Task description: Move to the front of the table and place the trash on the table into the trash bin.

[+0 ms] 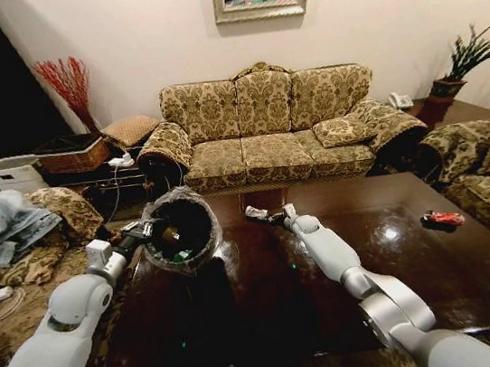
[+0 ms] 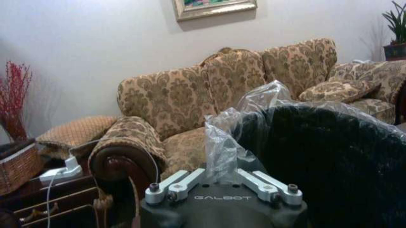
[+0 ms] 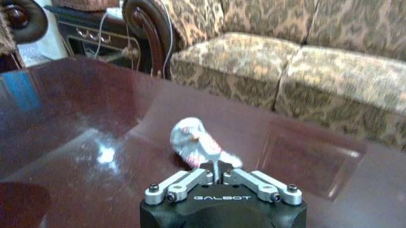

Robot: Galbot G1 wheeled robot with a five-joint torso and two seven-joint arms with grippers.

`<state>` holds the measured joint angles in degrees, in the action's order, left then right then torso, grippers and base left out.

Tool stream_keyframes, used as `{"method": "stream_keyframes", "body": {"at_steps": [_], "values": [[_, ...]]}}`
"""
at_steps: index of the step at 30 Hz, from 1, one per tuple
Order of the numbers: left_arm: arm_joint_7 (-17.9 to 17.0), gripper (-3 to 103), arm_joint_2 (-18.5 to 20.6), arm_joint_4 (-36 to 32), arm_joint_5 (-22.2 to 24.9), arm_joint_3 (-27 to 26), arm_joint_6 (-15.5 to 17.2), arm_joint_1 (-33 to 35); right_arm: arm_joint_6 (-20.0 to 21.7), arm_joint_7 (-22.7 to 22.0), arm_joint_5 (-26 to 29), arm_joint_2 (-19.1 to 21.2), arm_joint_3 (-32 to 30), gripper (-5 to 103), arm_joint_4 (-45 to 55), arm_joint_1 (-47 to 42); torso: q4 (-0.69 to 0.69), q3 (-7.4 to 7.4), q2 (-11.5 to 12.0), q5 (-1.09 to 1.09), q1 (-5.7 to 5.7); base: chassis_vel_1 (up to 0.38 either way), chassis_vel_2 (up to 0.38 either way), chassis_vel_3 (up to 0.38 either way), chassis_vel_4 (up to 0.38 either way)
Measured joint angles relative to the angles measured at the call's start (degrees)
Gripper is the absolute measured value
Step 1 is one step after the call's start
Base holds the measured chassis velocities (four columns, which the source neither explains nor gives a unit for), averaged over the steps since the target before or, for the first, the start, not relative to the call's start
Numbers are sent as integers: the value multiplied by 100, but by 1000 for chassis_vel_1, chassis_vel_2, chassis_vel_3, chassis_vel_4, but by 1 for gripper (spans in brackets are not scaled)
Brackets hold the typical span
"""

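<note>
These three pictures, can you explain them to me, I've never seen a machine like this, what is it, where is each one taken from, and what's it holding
This is a wheeled robot with two arms. The wide picture comes from a camera on its head, looking down at a dark wooden table in front of a sofa. The other two come from cameras on its wrists.

The left gripper is clamped on the plastic-lined rim of a black trash bin, holding it tilted with its mouth toward the head camera; a few bits of litter lie inside. The left wrist picture shows that bin up close.

The right gripper reaches over the table with its jaws closed and empty, just in front of a white crumpled scrap, seen best from the right wrist. A red piece lies on the table to the right.
</note>
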<state>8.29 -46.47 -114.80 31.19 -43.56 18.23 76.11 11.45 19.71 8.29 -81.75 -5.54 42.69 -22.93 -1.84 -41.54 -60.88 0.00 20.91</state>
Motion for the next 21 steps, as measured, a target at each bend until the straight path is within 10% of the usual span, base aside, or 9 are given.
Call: {"method": "stream_keyframes", "body": {"at_steps": [10, 21], "values": [[3, 4, -23, 32, -21, 67, -23, -7, -910, -421, -475, -229, -46, 41, -663, 425, -2, 0, 0, 0, 1, 0, 0, 0, 0], [9, 4, -11, 32, -20, 43, -25, -7, -719, -300, -395, -202, -56, 74, -358, 307, 0, 0, 0, 0, -1, 0, 0, 0, 0]]}}
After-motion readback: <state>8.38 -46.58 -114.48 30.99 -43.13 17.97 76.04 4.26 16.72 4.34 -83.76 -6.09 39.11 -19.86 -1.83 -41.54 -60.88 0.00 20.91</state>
